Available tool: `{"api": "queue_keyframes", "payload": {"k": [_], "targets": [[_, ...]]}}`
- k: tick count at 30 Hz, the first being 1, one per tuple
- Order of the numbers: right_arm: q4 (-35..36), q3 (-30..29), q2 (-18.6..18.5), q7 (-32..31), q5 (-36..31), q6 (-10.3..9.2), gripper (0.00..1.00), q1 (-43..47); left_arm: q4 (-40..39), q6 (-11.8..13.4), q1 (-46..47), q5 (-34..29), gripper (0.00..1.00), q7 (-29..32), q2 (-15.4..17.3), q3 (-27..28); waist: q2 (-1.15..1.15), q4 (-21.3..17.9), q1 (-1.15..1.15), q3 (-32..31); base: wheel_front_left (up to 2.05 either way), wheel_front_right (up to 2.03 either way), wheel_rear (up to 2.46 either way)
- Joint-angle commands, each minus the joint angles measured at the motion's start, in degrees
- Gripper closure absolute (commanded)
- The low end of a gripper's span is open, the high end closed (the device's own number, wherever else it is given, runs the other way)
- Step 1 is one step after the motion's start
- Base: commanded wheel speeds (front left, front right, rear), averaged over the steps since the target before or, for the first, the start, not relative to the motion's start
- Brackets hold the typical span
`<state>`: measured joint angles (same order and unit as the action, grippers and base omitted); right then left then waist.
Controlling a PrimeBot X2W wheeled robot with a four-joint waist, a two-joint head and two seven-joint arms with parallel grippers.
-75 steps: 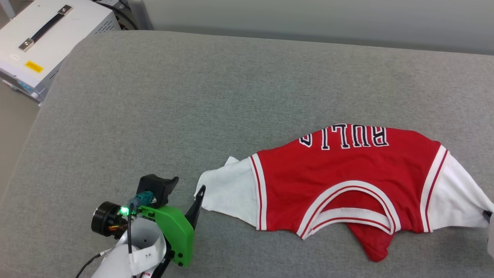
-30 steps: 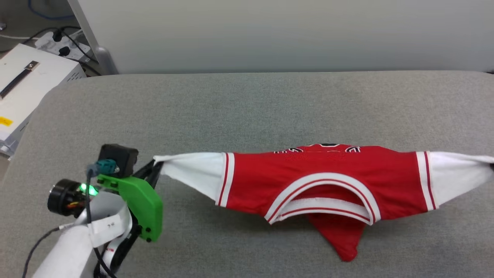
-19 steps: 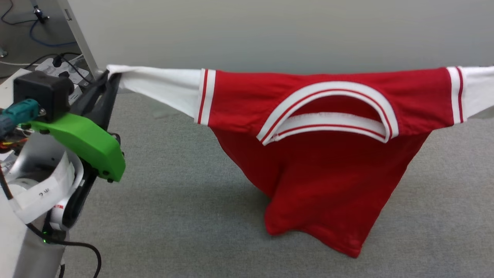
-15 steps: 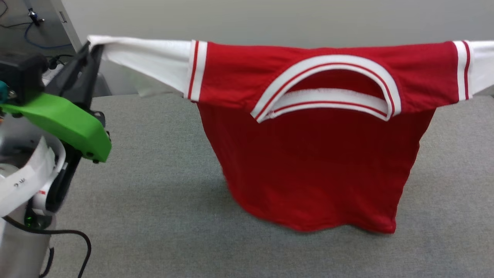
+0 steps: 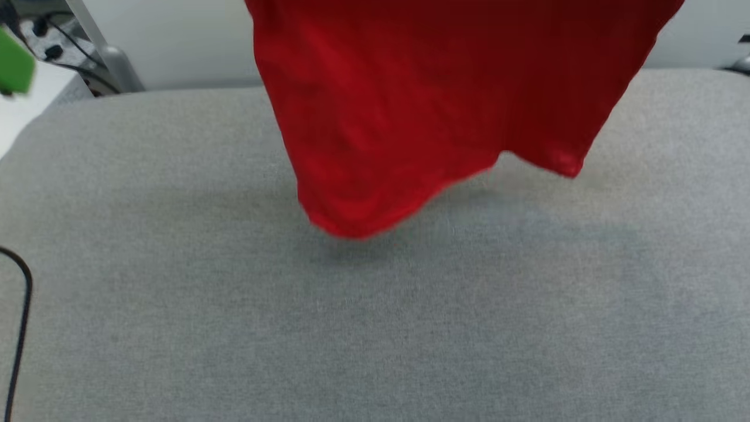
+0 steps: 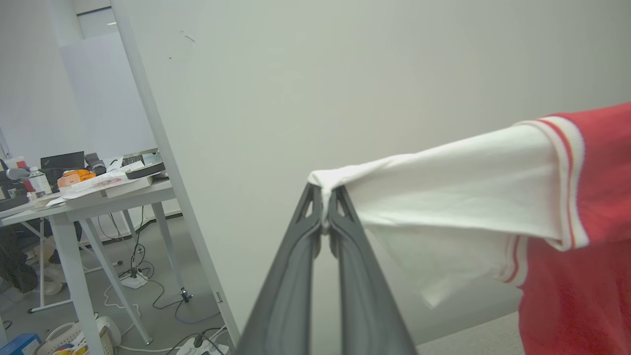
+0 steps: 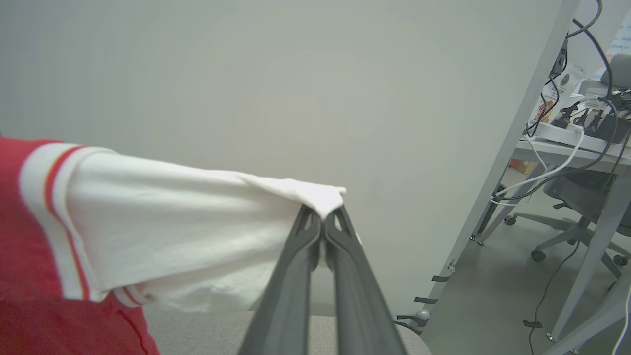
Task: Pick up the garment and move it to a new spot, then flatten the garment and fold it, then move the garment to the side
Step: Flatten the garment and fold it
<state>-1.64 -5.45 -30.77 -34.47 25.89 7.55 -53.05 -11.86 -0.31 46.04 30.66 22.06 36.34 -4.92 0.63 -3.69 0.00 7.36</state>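
Two thin pinches are all that carry the shirt (image 5: 422, 105), and most of the risk hangs on them. In the head view its red body hangs down from the top edge, the hem loose and uneven above the grey padded table (image 5: 375, 328). One lower corner dips nearer the surface than the other and looks blurred, as though swinging. Laid down like that, the low corner would likely land first and tuck under, leaving a crease to flatten later. A black cable (image 5: 22, 305) loops along the near left edge, well apart from the cloth, though a wide sweep to that side could drag the hem across it. In the left wrist view the left gripper (image 6: 325, 219) is clenched on the very tip of a white sleeve (image 6: 443, 197), with only a small bunch of cloth poking past the closed fingers. A sharp tug or a wider spread of the arms could pull that bit free, and the shirt would drop and swing from one side. In the right wrist view the right gripper (image 7: 323, 224) is clamped the same way on the end of the second sleeve (image 7: 187, 231), again by a small fold. Both sleeves look drawn taut, so pulling harder apart may strain the cloth rather than smooth it.
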Motion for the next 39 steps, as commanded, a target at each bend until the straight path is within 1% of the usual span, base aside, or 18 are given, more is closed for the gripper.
{"api": "queue_keyframes", "payload": {"k": [1,4,7,10,13,19,23,28,30,34,39], "targets": [[-1.9,0.3,0.1,1.3,-0.8,-0.06,1.0,-2.9,2.2,-0.3,3.1,0.8,1.0,-0.5,0.0,0.7,-0.63,-0.4,0.0,6.7,0.0,0.0,0.0],[-6.5,1.3,0.9,4.8,-2.6,-0.06,1.0,-9.6,7.5,-1.4,10.0,1.1,1.0,-1.9,-0.1,0.9,-0.63,-0.7,0.0,11.8,0.0,0.0,0.0],[-12.2,1.3,2.4,8.6,-4.8,-0.06,1.0,-15.7,13.2,-2.4,17.4,0.6,1.0,-4.2,-0.7,0.5,-0.63,-0.9,0.0,16.1,0.0,0.0,0.0],[-16.8,2.4,2.9,11.6,-6.8,-0.06,1.0,-21.3,18.7,-3.2,24.7,-0.4,1.0,-6.1,-1.2,-0.4,-0.63,-1.1,0.0,20.1,0.0,0.0,0.0],[-22.0,2.8,3.5,15.8,-9.2,-0.06,1.0,-27.0,24.4,-3.7,32.3,-2.0,1.0,-9.3,-2.1,-1.4,-0.63,-1.3,0.0,23.5,0.0,0.0,0.0],[-32.3,0.7,5.8,25.8,-15.0,-0.06,1.0,-36.2,35.7,-3.9,43.5,-4.0,1.0,-17.8,-3.9,-1.6,-0.63,-1.5,0.0,27.4,0.0,0.0,0.0],[-37.5,-1.1,7.3,32.4,-18.6,-0.06,1.0,-39.6,41.7,-4.5,47.2,-5.1,1.0,-23.2,-4.9,-2.4,-0.63,-1.3,0.0,28.5,0.0,0.0,0.0],[-42.9,-2.3,9.0,38.0,-20.9,-0.06,1.0,-40.3,47.5,-5.7,46.9,-4.9,1.0,-28.0,-6.3,-4.1,-0.63,-0.6,0.0,29.2,0.0,0.0,0.0],[-45.1,-1.5,9.8,39.5,-21.6,-0.06,1.0,-39.0,49.3,-6.1,45.5,-4.0,1.0,-29.8,-7.0,-4.3,-0.63,-0.4,0.0,29.1,0.0,0.0,0.0],[-49.1,0.6,10.9,41.4,-21.8,-0.06,1.0,-34.7,51.8,-6.7,38.9,-2.6,1.0,-32.4,-8.2,-5.6,-0.63,0.2,0.0,27.4,0.0,0.0,0.0],[-53.4,2.7,10.5,41.7,-20.4,-0.06,1.0,-28.2,53.8,-7.0,27.8,-1.1,1.0,-33.9,-8.7,-8.0,-0.63,0.7,0.0,23.7,0.0,0.0,0.0]]}}
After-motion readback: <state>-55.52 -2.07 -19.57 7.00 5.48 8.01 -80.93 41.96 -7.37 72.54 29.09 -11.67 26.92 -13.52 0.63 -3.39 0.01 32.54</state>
